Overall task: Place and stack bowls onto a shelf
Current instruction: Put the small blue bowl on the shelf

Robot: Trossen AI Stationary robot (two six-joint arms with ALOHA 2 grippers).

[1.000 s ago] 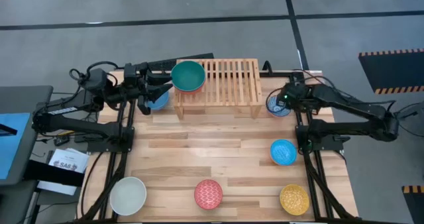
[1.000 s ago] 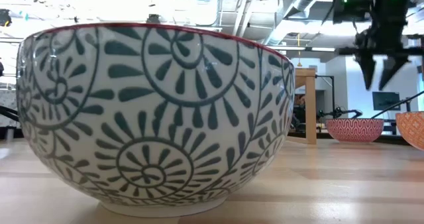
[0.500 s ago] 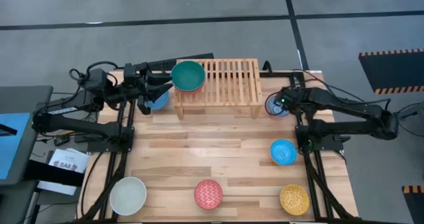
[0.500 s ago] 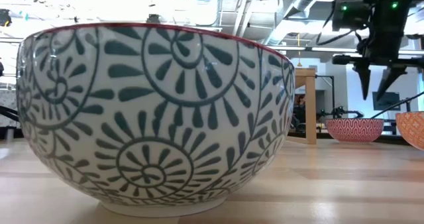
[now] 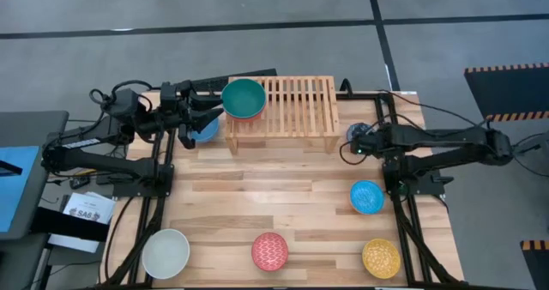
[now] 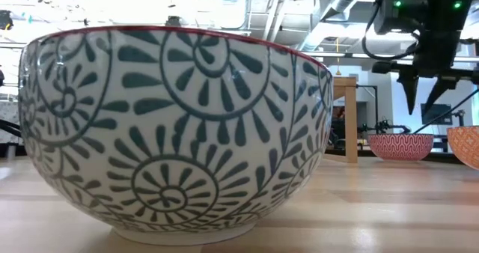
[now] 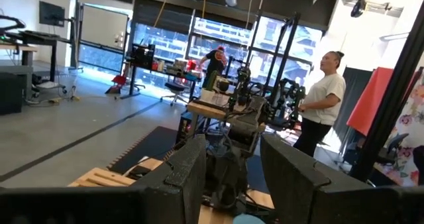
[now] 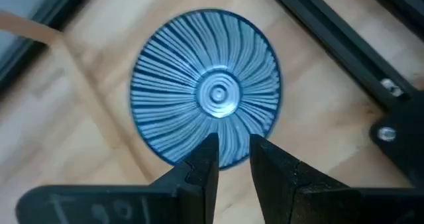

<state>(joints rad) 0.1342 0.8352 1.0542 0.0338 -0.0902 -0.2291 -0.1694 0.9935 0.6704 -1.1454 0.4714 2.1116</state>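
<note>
1. Right gripper (image 8: 228,156) hangs over the blue-white patterned bowl (image 8: 207,86), its fingers (image 8: 202,163) set a narrow gap apart and holding nothing; seen from above, it (image 5: 353,147) sits just off the shelf's right end.
2. That bowl (image 5: 355,133) rests on the table (image 5: 266,187) beside the shelf (image 5: 287,110), partly hidden under the right arm in the high view.
3. Left gripper (image 5: 211,111) reaches toward the shelf's left end; its fingers (image 7: 189,174) stand well apart and empty.
4. A teal bowl (image 5: 244,98) sits on the left end of the slatted shelf, nested on a red bowl whose rim (image 5: 249,117) peeks out beneath.
5. A plain blue bowl (image 5: 204,130) lies on the table under the left arm, just left of the shelf.
6. Elsewhere on the table: a light blue bowl (image 5: 366,196), yellow patterned bowl (image 5: 381,257), red patterned bowl (image 5: 269,250) and white bowl (image 5: 165,252), all apart from one another.
7. A person (image 7: 318,108) stands in the room beyond.
</note>
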